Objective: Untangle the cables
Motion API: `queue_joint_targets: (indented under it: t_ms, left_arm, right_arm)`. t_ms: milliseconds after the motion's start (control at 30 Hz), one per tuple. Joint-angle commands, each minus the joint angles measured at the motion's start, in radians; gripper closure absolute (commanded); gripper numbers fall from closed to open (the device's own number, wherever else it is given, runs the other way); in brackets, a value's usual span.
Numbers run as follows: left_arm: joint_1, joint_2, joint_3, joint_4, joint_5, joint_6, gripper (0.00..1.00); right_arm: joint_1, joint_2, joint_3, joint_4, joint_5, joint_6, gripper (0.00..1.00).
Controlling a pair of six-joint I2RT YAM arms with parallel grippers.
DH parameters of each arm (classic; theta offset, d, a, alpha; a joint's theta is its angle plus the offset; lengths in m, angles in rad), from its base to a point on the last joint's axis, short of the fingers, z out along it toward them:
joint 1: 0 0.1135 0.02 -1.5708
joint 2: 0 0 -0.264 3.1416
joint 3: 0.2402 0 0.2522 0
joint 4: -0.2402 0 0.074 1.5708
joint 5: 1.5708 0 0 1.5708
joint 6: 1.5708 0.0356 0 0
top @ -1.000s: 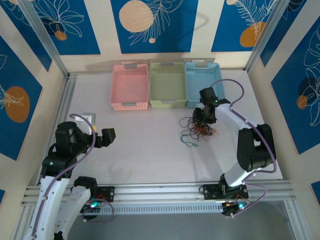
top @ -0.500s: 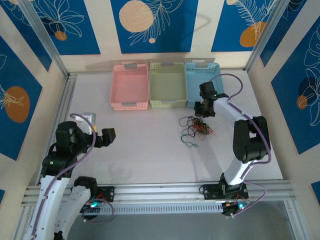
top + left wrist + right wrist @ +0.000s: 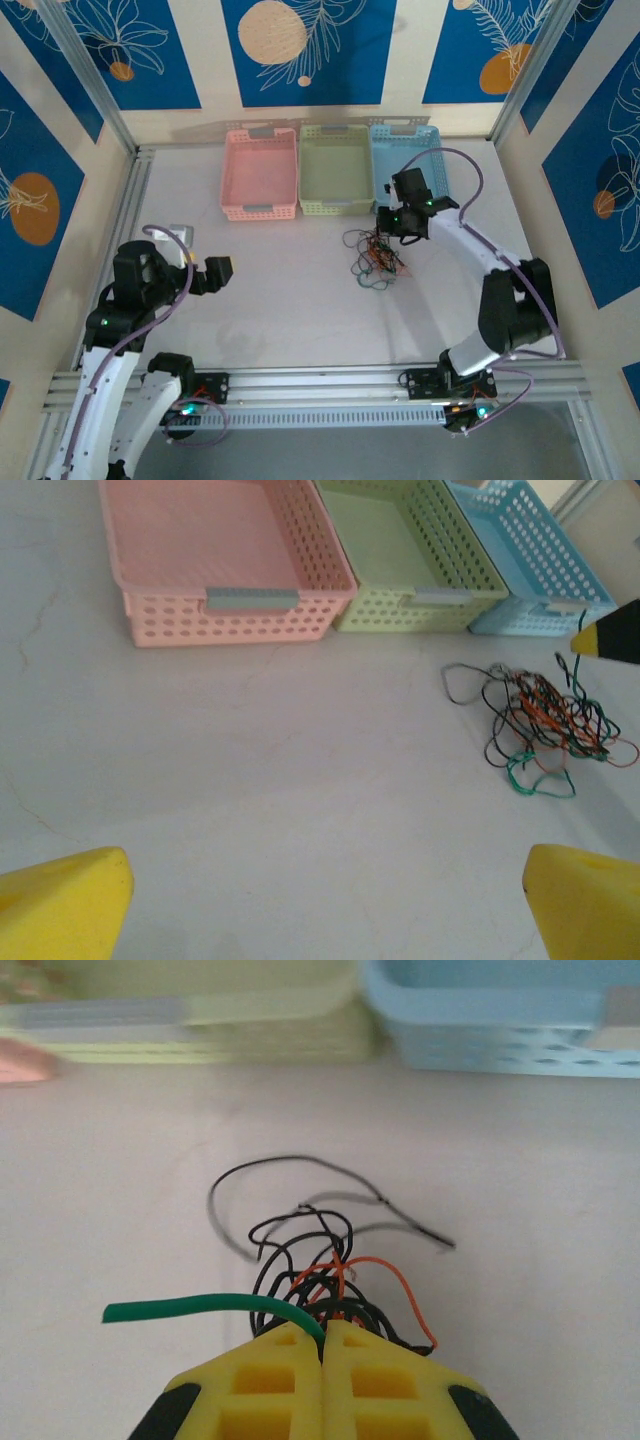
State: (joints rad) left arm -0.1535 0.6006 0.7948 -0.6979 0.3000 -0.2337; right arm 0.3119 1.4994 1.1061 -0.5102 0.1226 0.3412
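The cables [image 3: 372,258] lie in a small messy clump on the tabletop [image 3: 280,310]. They are just in front of the green basket [image 3: 336,170] and the blue basket [image 3: 408,160], but not in either one.

They are thin wires, mostly black, with some orange and a bit of dark green. They loop over and under each other. One black loop [image 3: 300,1175] sticks out on the side nearest the baskets, and a green curl [image 3: 540,780] lies at the edge nearest the arms.

I think these wires are very light, soft and bendy. They will slide easily on the smooth top, and a hard tug would likely drag the whole clump or pull the knot tighter. The best place to take hold is a loose end or an outer loop. The other arm could pin the rest down.

The right tool [image 3: 323,1335] is pressed together at the edge of the clump. It is pinching a green wire [image 3: 200,1308] that pokes out between its yellow fingers [image 3: 265,1380]. It may have caught a black or orange wire too, but I can't tell from here.

The left tool [image 3: 216,272] is spread wide and holds nothing. It hangs over the left side of the tabletop, well apart from the cables.
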Motion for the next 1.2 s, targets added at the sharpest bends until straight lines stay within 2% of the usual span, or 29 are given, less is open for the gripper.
queue_joint_targets:
  t_ms: [0,100,167,233,500,667,867,967,1167]
  left_arm:
    - [-0.003,0.052,0.042,-0.017,0.104,-0.021,0.04]
    - [-0.003,0.094,0.047,0.031,0.192,-0.119,0.13]
    - [-0.012,0.104,-0.003,0.15,0.288,-0.212,0.14]
    - [-0.037,0.117,-0.051,0.236,0.306,-0.271,0.17]
    - [-0.285,0.222,-0.144,0.38,0.161,-0.302,0.17]
    - [-0.43,0.367,-0.187,0.544,0.114,-0.335,0.18]
    - [-0.577,0.56,-0.174,0.671,0.06,-0.344,0.21]
    - [-0.628,0.64,-0.158,0.714,0.026,-0.347,0.23]
    - [-0.656,0.767,-0.152,0.819,0.001,-0.387,0.29]
  right_arm:
    - [0.012,-0.098,-0.029,0.061,-0.213,0.019,1.0]
    - [0.048,-0.137,-0.037,0.096,-0.349,0.031,1.0]
    - [0.1,-0.161,-0.046,0.124,-0.362,0.032,1.0]
    - [0.148,-0.168,-0.056,0.156,-0.349,0.021,1.0]
    - [0.182,-0.03,-0.082,0.205,-0.373,0.159,1.0]
    - [0.181,0.052,-0.119,0.243,-0.383,0.217,1.0]
    - [0.173,0.074,-0.15,0.239,-0.377,0.225,1.0]
    - [0.165,0.067,-0.162,0.239,-0.377,0.225,1.0]
    - [0.148,0.058,-0.173,0.226,-0.382,0.217,1.0]
